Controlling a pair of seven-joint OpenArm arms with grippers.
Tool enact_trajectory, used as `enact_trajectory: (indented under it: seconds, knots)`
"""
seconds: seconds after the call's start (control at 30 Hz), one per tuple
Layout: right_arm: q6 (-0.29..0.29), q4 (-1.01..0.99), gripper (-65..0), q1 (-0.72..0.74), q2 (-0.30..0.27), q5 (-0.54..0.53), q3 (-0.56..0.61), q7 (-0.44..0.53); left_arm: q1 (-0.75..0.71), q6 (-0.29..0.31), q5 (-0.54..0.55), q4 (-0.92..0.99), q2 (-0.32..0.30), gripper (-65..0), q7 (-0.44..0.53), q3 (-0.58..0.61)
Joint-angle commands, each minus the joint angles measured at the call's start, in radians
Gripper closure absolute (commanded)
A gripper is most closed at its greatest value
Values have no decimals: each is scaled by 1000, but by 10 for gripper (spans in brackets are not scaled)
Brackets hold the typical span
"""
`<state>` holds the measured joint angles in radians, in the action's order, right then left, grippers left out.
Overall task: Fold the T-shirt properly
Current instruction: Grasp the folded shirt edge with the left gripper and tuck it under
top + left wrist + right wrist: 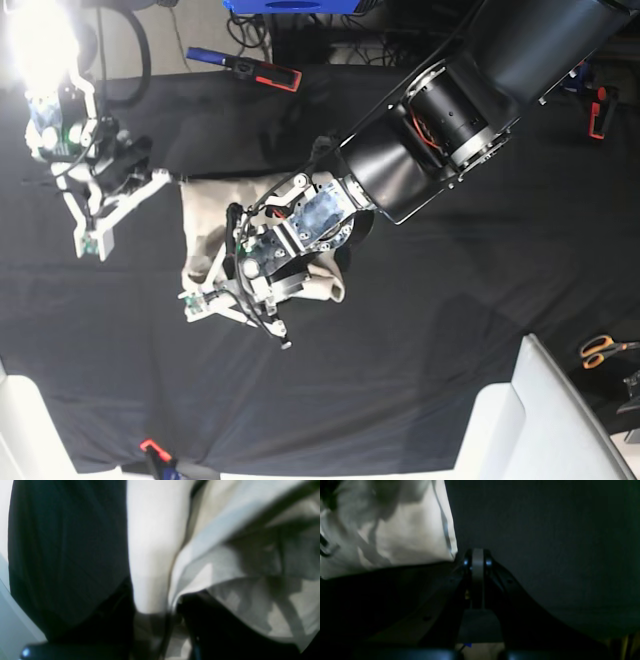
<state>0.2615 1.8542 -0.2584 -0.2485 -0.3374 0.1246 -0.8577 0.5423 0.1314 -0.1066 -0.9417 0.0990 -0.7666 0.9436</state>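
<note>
Left hand (215, 298): closed on a fold of the T-shirt (205, 225), at the cloth's lower edge in the base view.
Right hand (477, 557): fingers pressed together, nothing between them, just beside the shirt's edge.
T-shirt: cream, crumpled, on the surface (450, 300) between both hands.
Surface: black cloth.
Scissors (600, 350): orange-handled, well apart.

Looks like a robotics lab/workshop: black table cloth (480, 300) over the bench, cables & clamps along the far edge, orange-handled scissors (603, 349) at the side, two robot arms mounted.
</note>
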Motion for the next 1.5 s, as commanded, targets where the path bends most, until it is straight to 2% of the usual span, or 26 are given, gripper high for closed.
enact_trajectory:
  seconds: [0.0,0.2,0.33,0.53,0.73,1.13,1.37,1.47]
  knots:
    - [-3,12,-14,5,-5,1,-3,12,23,-8,-15,-13,14,0,20,-4]
    - [-3,12,-14,12,-4,1,-3,10,29,-8,-11,-13,14,0,25,-4]
    - [-3,12,-14,12,-4,1,-3,10,28,-8,-17,-12,15,0,83,-2]
    - [-3,12,-14,9,-4,1,-3,10,23,-8,-17,-12,15,0,85,-2]
    - [-3,12,-14,6,-4,1,-3,10,29,-8,-17,-12,14,0,85,76]
    - [-3,12,-12,3,-4,1,-3,10,52,-8,-17,-10,14,0,80,70]
    - [-3,12,-14,-8,-4,1,-3,10,106,-8,-17,65,14,-250,80,67]
    - [-3,12,-14,-9,-4,1,-3,10,131,-8,-17,85,14,-406,83,67]
